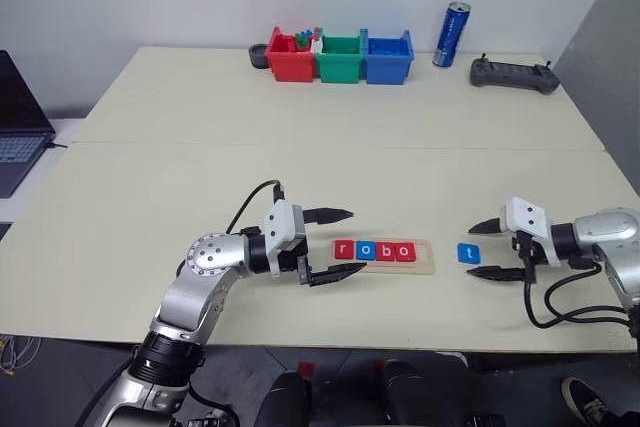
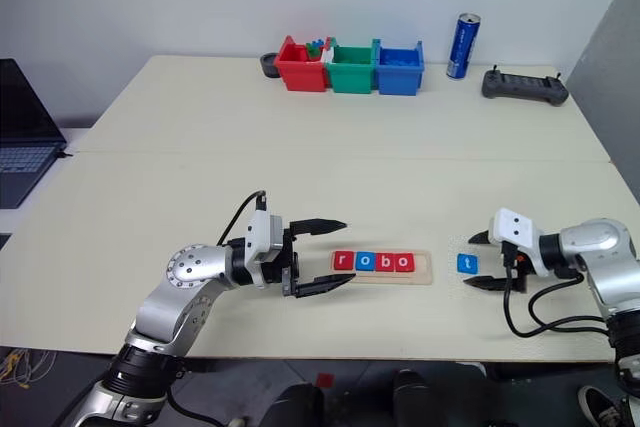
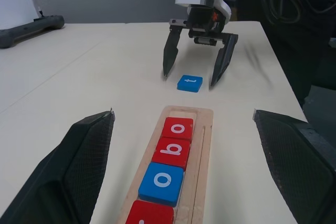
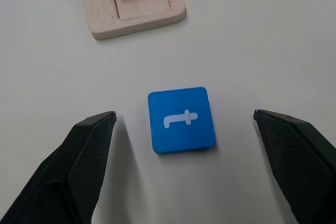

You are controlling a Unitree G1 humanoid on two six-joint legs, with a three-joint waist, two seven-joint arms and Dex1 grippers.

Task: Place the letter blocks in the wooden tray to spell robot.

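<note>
Right wrist view gives me the clearest read: the blue t block [image 4: 181, 120] lies flat on the table [image 4: 273, 40], midway between my right gripper's [image 1: 488, 248] two black fingers [image 4: 79, 166]. The fingers are spread wide, one on each side of the block, with bare table showing between each tip and the block's edges, so nothing is pinched. Beyond the fingertips, past the block, I see the near end of the wooden tray [image 4: 131, 19] with a red tile in it.

From the head cameras, the tray [image 1: 427, 257] holds four letter blocks in a row: red r [image 1: 345, 249], blue o [image 1: 365, 250], red b [image 1: 385, 251] and red o [image 1: 404, 252]. The slot at the tray's right end, the end nearest the t block, is bare wood. The t block sits just beyond that end, apart from the tray.

My left gripper [image 1: 333, 245] points along the table toward the tray's left end, its fingers spread wide and holding nothing. One fingertip lies off each long side of the tray near the r block; I cannot tell whether either touches the rim. In the left wrist view the tray runs away between those fingers toward the right gripper and the t block.
</note>
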